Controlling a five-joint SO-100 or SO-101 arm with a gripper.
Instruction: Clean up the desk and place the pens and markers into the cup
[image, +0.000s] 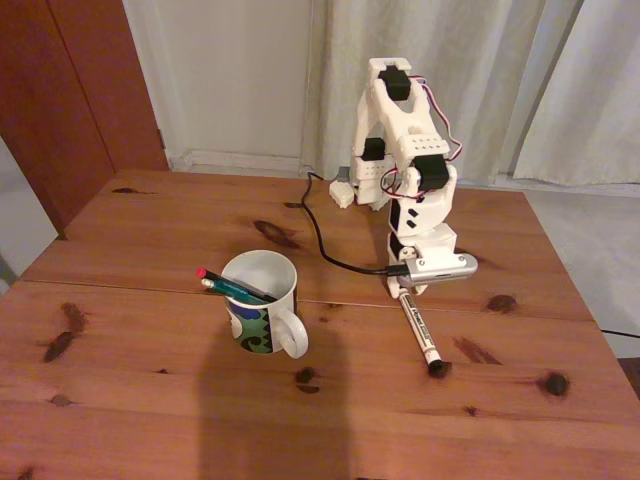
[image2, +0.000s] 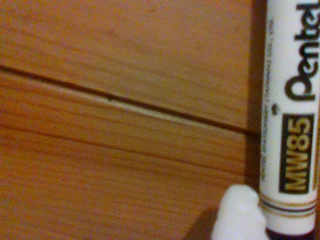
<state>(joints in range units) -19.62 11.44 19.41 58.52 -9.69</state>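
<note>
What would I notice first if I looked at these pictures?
Probably the white robot arm at the far side of the reddish-brown wooden desk, bent down over a thick white marker with black ends lying on the wood. Next, the white ceramic mug with a blue-green swirl to its left, two thin pens poking out.

1. In the fixed view the cup (image: 261, 302) stands on the desk (image: 150, 400), left of centre, just in front of the seam.
2. Both pens (image: 232, 287) sit in the cup, leaning out to the left.
3. The marker (image: 420, 335) lies on the desk well right of the cup, across the seam.
4. The arm (image: 405, 170) stands behind the marker, with the gripper (image: 402, 287) at the marker's far end.
</note>
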